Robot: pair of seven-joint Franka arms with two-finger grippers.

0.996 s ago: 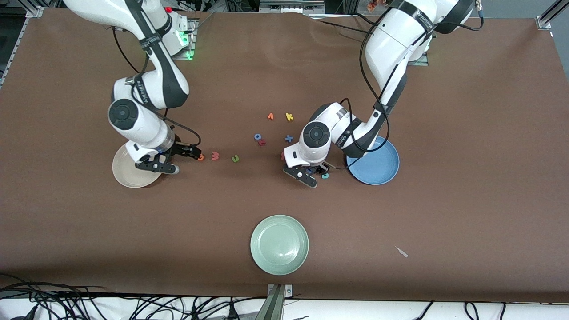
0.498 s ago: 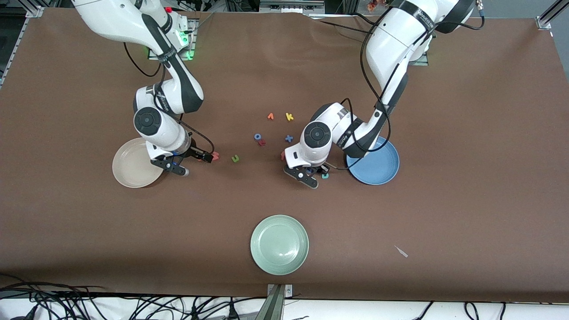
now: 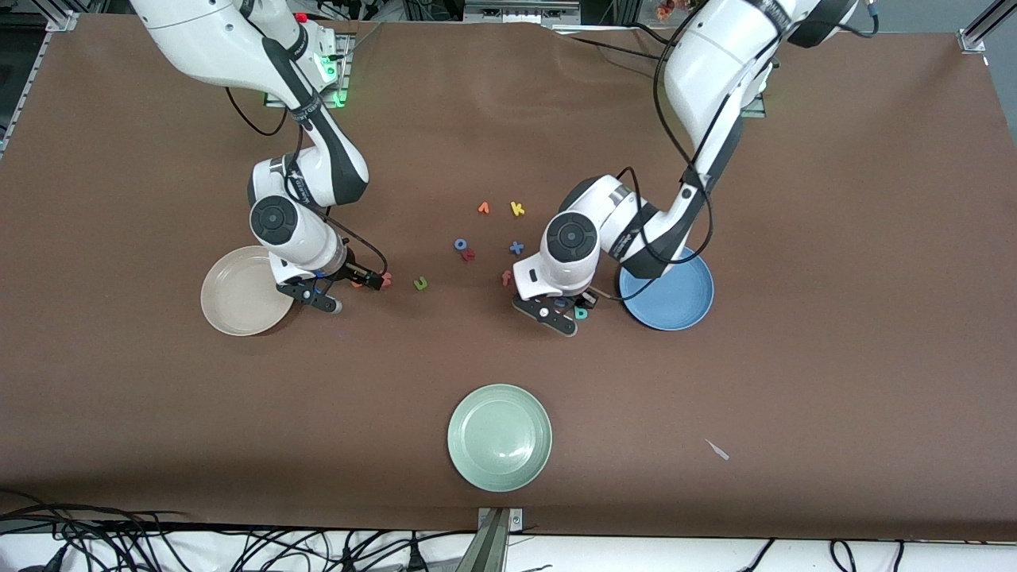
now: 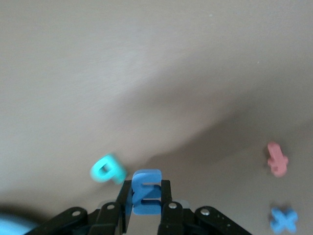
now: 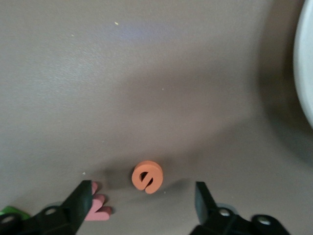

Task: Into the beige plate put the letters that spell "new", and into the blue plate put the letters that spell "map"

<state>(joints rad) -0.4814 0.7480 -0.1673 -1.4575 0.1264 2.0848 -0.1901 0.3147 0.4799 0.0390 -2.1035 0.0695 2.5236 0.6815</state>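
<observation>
My left gripper [image 3: 566, 307] [image 4: 146, 205] is shut on the blue m [image 4: 145, 192], low over the table beside the teal p [image 3: 581, 313] [image 4: 107, 169]. The blue plate [image 3: 683, 306] lies next to them, toward the left arm's end. My right gripper [image 3: 343, 287] [image 5: 142, 196] is open and straddles the orange e [image 5: 147, 176] beside the beige plate [image 3: 230, 298] [image 5: 307, 63]. The pinkish-red w [image 3: 386, 279] [image 5: 98, 208] lies against one finger. The green n [image 3: 420, 283] sits a little past it, toward the table's middle.
Loose letters lie mid-table: a pinkish-red f [image 3: 506, 277] [image 4: 277, 159], a blue x [image 3: 516, 248] [image 4: 283, 220], a blue o [image 3: 460, 245] touching a small red letter [image 3: 469, 255], a yellow k [image 3: 517, 208] and an orange letter [image 3: 483, 208]. A pale green plate [image 3: 499, 437] sits nearest the front camera.
My right gripper came off the beige plate toward the table's middle and now stands around the e. My left gripper closed on the blue m and shifted slightly toward the blue plate.
</observation>
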